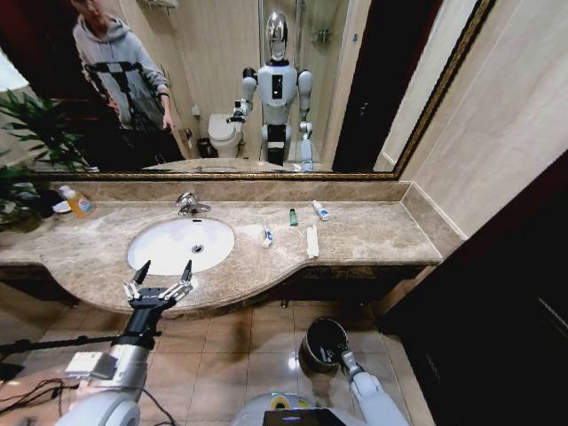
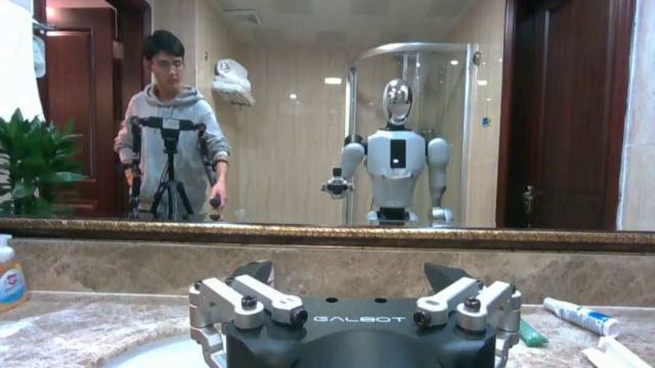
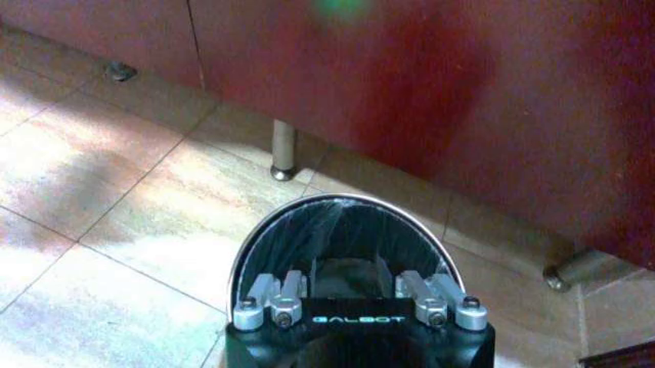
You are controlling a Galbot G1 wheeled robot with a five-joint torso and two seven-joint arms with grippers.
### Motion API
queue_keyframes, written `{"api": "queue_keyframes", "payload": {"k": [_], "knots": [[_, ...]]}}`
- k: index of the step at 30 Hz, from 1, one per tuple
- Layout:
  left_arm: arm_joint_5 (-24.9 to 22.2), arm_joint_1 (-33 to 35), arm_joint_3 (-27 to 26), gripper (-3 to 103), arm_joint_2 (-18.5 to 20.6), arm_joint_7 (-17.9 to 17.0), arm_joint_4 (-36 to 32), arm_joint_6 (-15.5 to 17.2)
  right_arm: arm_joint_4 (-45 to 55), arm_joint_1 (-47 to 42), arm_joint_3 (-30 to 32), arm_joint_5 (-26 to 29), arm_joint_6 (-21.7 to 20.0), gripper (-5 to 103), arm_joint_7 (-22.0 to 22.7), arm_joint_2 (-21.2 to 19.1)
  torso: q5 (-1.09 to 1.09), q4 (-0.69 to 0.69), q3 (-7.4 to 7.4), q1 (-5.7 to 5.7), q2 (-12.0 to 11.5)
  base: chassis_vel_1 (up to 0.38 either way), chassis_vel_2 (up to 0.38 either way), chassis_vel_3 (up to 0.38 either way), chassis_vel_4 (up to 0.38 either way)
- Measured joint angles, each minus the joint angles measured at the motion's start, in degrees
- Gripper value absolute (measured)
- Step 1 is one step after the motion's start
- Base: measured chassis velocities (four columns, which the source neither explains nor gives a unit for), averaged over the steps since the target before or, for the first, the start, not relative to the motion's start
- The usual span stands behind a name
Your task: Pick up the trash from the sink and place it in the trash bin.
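Left gripper fingers spread, empty, at counter's front edge by sink. Long white wrapper on countertop, long axis front-to-back. Right gripper over trash bin; jaw state unclear.

Orange bottle near potted plant.

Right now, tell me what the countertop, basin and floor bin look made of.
Beige veined countertop: looks like polished marble or similar stone. White oval basin: glossy, probably glazed ceramic. Small round black bin: shiny, metal-looking rim and a wrinkled dark liner, likely plastic.
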Motion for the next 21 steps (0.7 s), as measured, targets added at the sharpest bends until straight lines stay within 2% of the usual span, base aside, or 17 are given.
{"api": "queue_keyframes", "payload": {"k": [1,9,10,13,14,16,17,18,19,21], "knots": [[0.0,0.0,0.0,100,0.0,0.0,0.0,0.0,0.73,-0.57,-0.03,0.13,0.0,42,-0.44,-0.13,0.0,0.0,0.0,0.0,0.0,0.0,0.0,0.0,0.0],[0.0,0.0,0.0,100,0.0,0.0,0.0,0.0,4.12,-2.94,-0.19,1.99,-0.03,44,-1.23,-0.65,0.01,0.0,0.0,0.0,0.0,0.0,0.0,0.0,0.0],[0.0,0.0,0.0,100,0.0,0.0,0.0,0.0,5.07,-3.53,-0.27,2.54,-0.05,54,-1.39,-0.83,0.0,0.0,0.0,0.0,0.0,0.0,0.0,0.0,0.0],[0.0,0.0,0.0,100,0.0,0.0,0.0,0.0,6.8,-4.65,-0.4,3.32,0.09,54,-1.56,-1.16,0.0,0.0,0.0,0.0,0.0,0.0,0.0,0.0,0.0],[0.0,0.0,0.0,100,0.0,0.0,0.0,0.0,7.8,-5.39,-0.39,3.52,0.57,65,-1.59,-1.34,0.0,0.0,0.0,0.0,0.0,0.0,0.0,0.0,0.0],[0.0,0.0,0.0,100,0.0,0.0,0.0,0.0,8.49,-5.94,-0.27,3.6,1.27,65,-1.46,-1.47,0.0,0.0,0.0,0.0,0.0,0.0,0.0,0.0,0.0],[0.0,0.0,0.0,100,0.0,0.0,0.0,0.0,9.17,-6.46,-0.14,3.77,2.0,75,-1.03,-1.6,0.01,0.0,0.0,0.0,0.0,0.0,0.0,0.0,0.0],[0.0,0.0,0.0,100,0.0,0.0,0.0,0.0,10.3,-7.24,-0.02,4.36,2.72,75,-0.39,-1.83,0.01,0.0,0.0,0.0,0.0,0.0,0.0,0.0,0.0],[0.0,0.0,0.0,100,0.0,0.0,0.0,0.0,11.25,-7.87,0.0,5.06,2.98,86,0.05,-2.08,0.01,0.0,0.0,0.0,0.0,0.0,0.0,0.0,0.0],[0.0,0.0,0.0,100,0.0,0.0,0.0,0.0,12.71,-8.75,0.02,6.15,3.13,86,0.5,-2.48,0.01,0.0,0.0,0.0,0.0,0.0,0.0,0.0,0.0]]}}
